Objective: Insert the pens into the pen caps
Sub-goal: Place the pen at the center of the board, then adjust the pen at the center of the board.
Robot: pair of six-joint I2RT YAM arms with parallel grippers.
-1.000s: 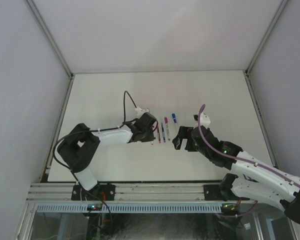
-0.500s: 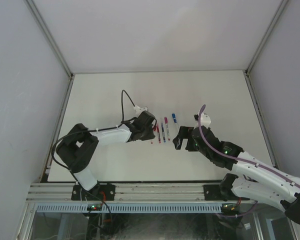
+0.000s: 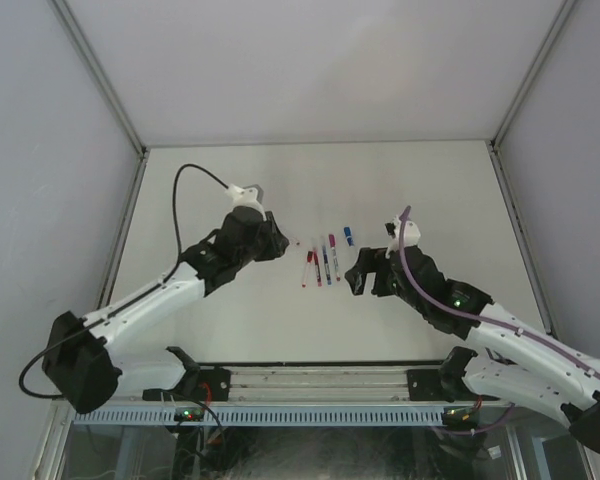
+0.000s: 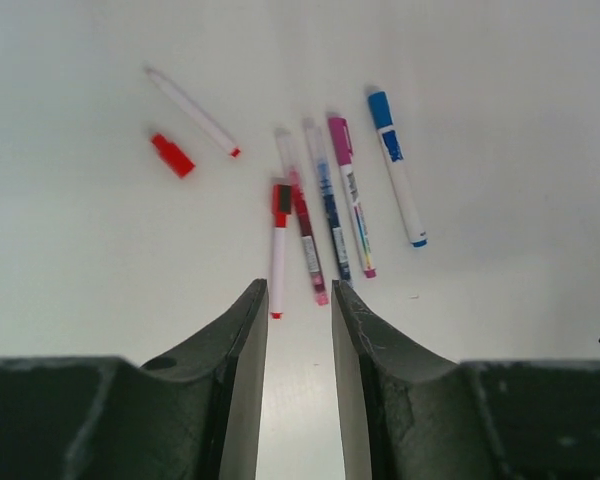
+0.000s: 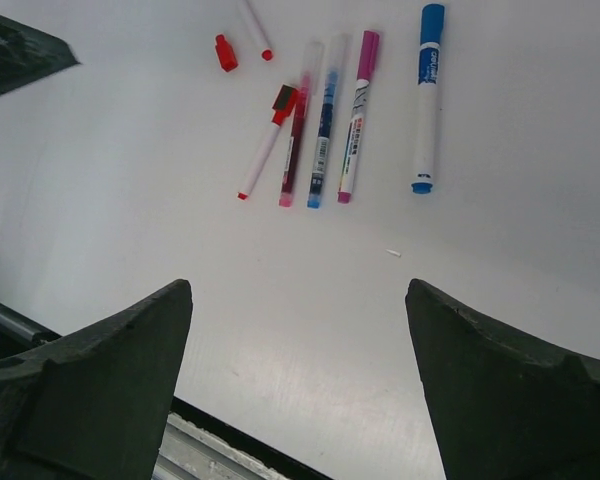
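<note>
Left wrist view: the left gripper (image 4: 297, 292) hangs above the white table (image 4: 520, 120). Its jaws are slightly apart, with a narrow gap between them and nothing in it. Ahead of the fingertips, a row of pens (image 4: 327, 205) lies flat and roughly parallel. To the row's left lies an uncapped red-tipped pen (image 4: 192, 110), with a loose red cap (image 4: 171, 156) just beside it and not touching. In the right wrist view, the right gripper (image 5: 298, 292) has its jaws spread wide and empty, near the same row.
</note>
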